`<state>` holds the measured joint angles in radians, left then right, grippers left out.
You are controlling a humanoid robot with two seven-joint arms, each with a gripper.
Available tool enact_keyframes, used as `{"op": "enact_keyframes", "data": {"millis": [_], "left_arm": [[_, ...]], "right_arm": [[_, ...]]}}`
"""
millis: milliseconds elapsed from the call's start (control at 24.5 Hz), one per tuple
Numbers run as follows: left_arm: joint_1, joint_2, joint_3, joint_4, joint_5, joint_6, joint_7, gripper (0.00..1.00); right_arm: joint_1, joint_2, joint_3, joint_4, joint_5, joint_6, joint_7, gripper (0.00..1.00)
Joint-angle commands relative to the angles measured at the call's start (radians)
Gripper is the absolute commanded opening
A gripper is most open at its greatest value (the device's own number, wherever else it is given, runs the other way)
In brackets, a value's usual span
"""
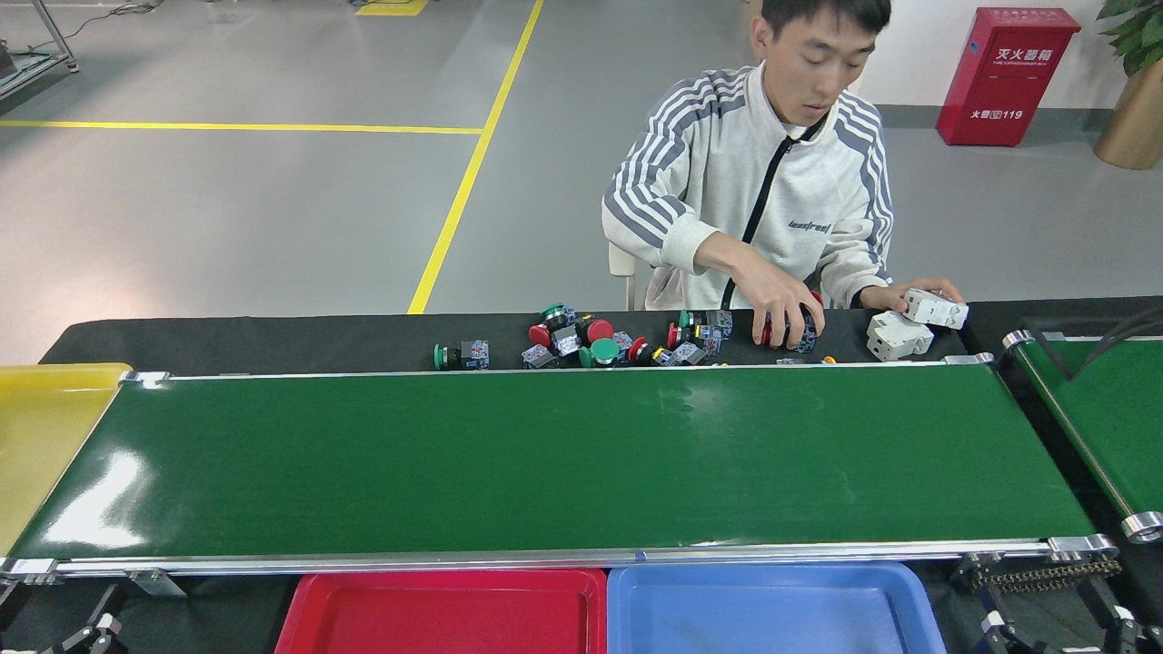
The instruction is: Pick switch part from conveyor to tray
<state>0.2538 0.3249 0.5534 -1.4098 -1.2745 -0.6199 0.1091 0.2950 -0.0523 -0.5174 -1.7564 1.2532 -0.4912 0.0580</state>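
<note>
The conveyor (545, 463) carries no switch part yet, so the robot waits; the switch parts (627, 341) lie on the black counter (273, 341) just beyond it. Both robot hands sit at the bottom corners, perhaps open, but it cannot be told. The red tray (436, 613) and blue tray (772, 609) lie just below the conveyor.
</note>
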Motion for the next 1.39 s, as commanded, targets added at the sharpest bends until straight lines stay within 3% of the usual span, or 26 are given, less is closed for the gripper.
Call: {"op": "enact_keyframes", "data": {"millis": [0,285,1019,1345], "left_arm": [[-0.013,0.009,0.006,-0.008,0.004,0.000,0.009,1.00],[-0.016,0.011,-0.001,-0.015,0.004,0.000,0.008,1.00],[0.024,0.006,0.065,-0.008,0.003,0.005,0.008,1.00],[0.036,-0.010,0.059,-0.018,0.007,0.006,0.009,1.00]], "right_arm": [[-0.037,-0.015,0.000,-0.014,-0.003,-0.001,0.019,0.98],[-0.033,-0.015,0.063,-0.014,0.005,-0.001,0.052,0.98],[-0.004,0.008,0.063,-0.014,0.002,-0.001,0.043,0.99],[-0.008,-0.017,0.045,-0.009,-0.026,-0.001,0.031,0.99]]}}
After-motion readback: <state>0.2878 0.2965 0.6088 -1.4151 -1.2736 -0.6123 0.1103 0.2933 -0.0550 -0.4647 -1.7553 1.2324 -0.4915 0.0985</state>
